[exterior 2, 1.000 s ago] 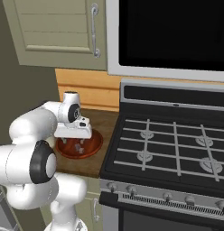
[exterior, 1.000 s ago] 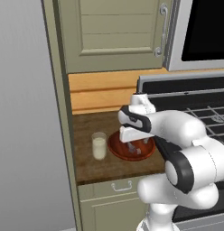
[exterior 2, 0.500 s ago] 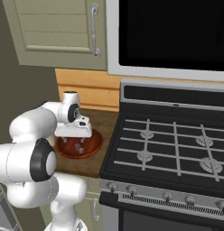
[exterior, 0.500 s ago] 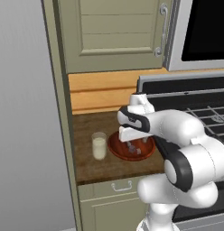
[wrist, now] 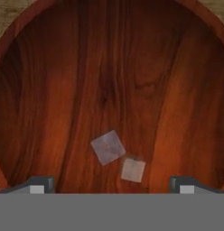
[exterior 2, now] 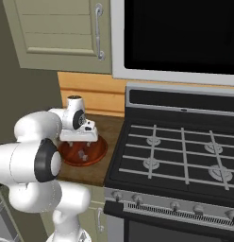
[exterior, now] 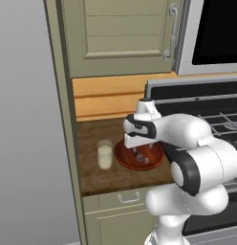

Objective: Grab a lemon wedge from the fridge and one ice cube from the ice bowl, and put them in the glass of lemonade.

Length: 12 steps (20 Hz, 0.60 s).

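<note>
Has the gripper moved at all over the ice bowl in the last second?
Yes. The gripper hangs open slightly farther back above the ice bowl, right of the glass of lemonade.

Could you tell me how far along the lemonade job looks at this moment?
Done: cannot tell whether a lemon wedge is in the glass of lemonade; none shows. In hand: the gripper hangs with jaws open over the ice bowl, two ice cubes between its fingertips, ungrasped. Left: grasp one cube and drop it into the glass beside the bowl.

Kitchen, gas stove, beige cabinets, wooden counter
</note>
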### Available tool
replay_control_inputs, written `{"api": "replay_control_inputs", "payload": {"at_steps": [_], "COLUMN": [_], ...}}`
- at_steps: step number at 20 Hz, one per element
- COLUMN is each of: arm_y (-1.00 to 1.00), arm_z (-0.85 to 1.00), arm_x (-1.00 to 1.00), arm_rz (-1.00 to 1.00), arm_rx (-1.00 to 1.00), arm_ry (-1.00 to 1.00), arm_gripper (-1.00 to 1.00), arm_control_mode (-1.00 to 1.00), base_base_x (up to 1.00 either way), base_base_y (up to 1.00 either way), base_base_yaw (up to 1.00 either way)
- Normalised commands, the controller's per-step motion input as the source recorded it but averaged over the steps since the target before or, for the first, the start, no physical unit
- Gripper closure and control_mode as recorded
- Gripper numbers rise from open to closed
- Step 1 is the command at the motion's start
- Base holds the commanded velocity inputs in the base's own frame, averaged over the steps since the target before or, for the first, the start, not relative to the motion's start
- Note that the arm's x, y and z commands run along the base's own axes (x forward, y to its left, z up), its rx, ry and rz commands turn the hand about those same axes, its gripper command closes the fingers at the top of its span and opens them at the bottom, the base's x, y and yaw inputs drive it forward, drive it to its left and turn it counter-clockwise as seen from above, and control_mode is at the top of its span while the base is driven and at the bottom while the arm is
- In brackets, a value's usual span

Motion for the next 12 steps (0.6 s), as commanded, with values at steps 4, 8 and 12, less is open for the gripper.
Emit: {"api": "replay_control_inputs", "payload": {"at_steps": [4,8,12], "arm_y": [0.02,0.06,0.05], "arm_z": [-0.62,-0.56,-0.20], "arm_x": [0.12,0.00,0.00], "arm_rz": [0.00,0.00,0.01], "arm_rx": [0.00,0.00,0.00], "arm_ry": [0.00,-0.02,-0.01], "arm_gripper": [-1.00,-1.00,-1.00], "arm_control_mode": [-1.00,-1.00,-1.00], "base_base_x": [0.00,0.00,0.00], "base_base_y": [0.00,0.00,0.00], "base_base_yaw": [0.00,0.00,0.00]}}
